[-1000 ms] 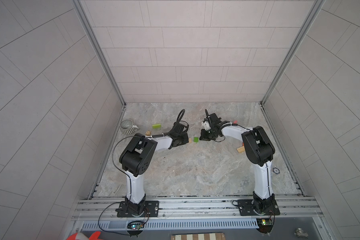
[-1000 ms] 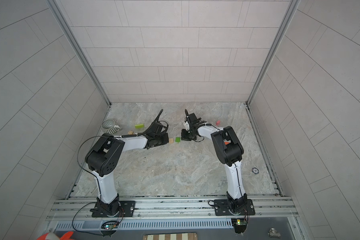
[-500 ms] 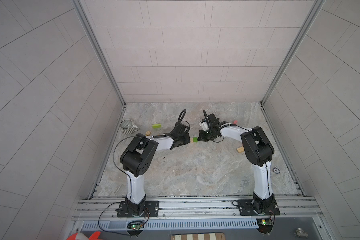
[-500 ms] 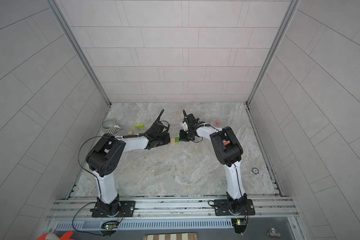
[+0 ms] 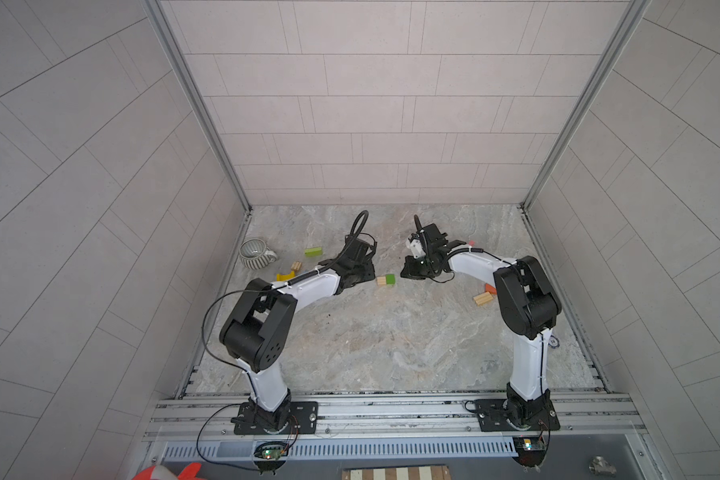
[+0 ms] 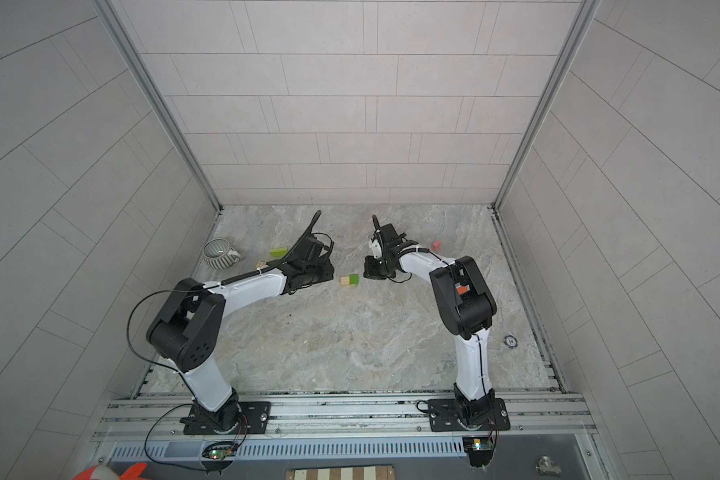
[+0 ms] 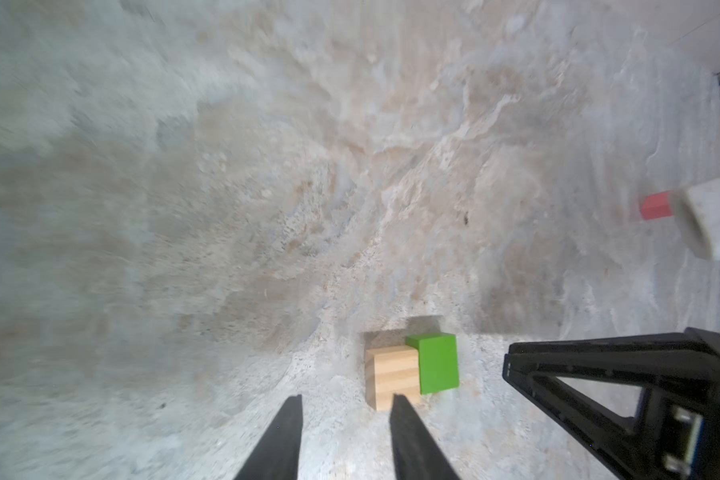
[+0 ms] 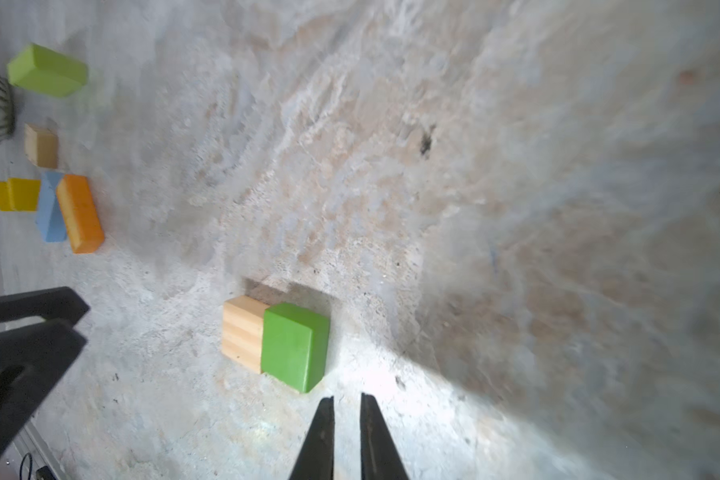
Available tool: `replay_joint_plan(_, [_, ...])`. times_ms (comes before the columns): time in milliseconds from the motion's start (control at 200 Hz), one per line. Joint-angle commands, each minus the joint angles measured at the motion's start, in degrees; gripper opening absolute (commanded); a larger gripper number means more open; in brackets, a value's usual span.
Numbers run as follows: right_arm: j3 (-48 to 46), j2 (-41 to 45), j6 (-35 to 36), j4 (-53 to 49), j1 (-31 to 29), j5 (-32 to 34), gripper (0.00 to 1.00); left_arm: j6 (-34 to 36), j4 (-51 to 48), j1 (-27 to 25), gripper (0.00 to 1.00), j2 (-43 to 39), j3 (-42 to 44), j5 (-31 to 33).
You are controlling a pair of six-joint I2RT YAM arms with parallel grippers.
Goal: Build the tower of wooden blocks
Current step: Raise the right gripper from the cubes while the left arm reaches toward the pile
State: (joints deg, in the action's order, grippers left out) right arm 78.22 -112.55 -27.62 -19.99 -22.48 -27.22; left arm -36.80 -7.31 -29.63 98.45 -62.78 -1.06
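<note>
Of the wood block tower, a tan cube (image 7: 393,376) and a green cube (image 7: 438,363) sit side by side on the stone floor, touching, neither on top of the other. They lie between the two grippers in both top views (image 5: 381,281) (image 6: 353,279). My left gripper (image 7: 346,401) is open and empty, one finger tip just short of the tan cube. My right gripper (image 8: 346,398) sits just short of the green cube (image 8: 294,345), jaws parted by a narrow gap with nothing between them.
A grey ribbed mug (image 5: 254,253) stands at the far left. Near it lie a long green block (image 8: 46,70), a tan block (image 8: 40,145), a yellow piece (image 8: 17,194), a blue block (image 8: 51,208) and an orange block (image 8: 80,212). A pink-red block (image 5: 471,242) and a tan block (image 5: 483,298) lie on the right.
Both arms have drawn back from the two cubes. The cubes have been pushed together.
</note>
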Motion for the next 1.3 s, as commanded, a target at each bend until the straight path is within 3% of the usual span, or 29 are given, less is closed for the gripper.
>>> replay_joint_plan(0, [-1.7, 5.8, 0.1, -1.3, -0.2, 1.8, 0.17, 0.1, -8.6, 0.9, 0.45, -4.8, -2.0, 7.1])
replay_joint_plan(70, [-3.7, 9.0, 0.2, -1.5, -0.3, 2.6, 0.20, 0.1, -12.6, 2.9, 0.49, -6.4, -3.3, 6.1])
replay_joint_plan(110, [-5.1, 10.9, 0.3, -1.4, -0.3, 2.9, 0.24, 0.2, -15.7, 4.0, 0.56, -7.2, -4.6, 5.5])
replay_joint_plan(175, [-7.6, 14.4, 0.5, -0.8, -0.3, 2.7, 0.38, 1.2, -19.9, 5.9, 0.64, -8.3, -6.9, 5.3])
replay_joint_plan(235, [-10.1, 17.3, 1.0, 0.0, -0.2, 1.6, 0.45, 1.9, -23.2, 8.1, 0.70, -8.7, -9.0, 3.3])
replay_joint_plan(415, [-18.3, 25.3, 0.7, 3.8, -0.3, -0.6, 0.57, 6.3, -30.7, 13.8, 0.83, -7.9, -16.1, -2.3])
replay_joint_plan(560, [-24.6, 31.1, -2.6, 9.3, -0.4, -4.0, 0.64, 10.5, -38.7, 16.6, 1.00, -4.1, -23.4, -0.8])
replay_joint_plan(696, [-29.8, 36.9, -5.6, 14.5, -0.4, -4.1, 0.70, 16.1, -43.0, 17.7, 0.99, -1.2, -27.9, 4.4])
replay_joint_plan(831, [-31.9, 40.0, -6.8, 16.3, -0.4, -4.0, 0.65, 20.9, -44.5, 19.8, 0.90, 1.8, -29.2, 5.9])
replay_joint_plan(971, [-32.9, 40.8, -7.6, 16.2, -0.4, -5.7, 0.48, 25.1, -48.1, 22.0, 0.81, 6.3, -32.4, 8.0])
replay_joint_plan(1296, [-37.9, 40.8, -12.5, 23.9, -0.5, -6.9, 0.50, 32.6, -52.3, 24.6, 0.72, 19.0, -45.3, 8.9])
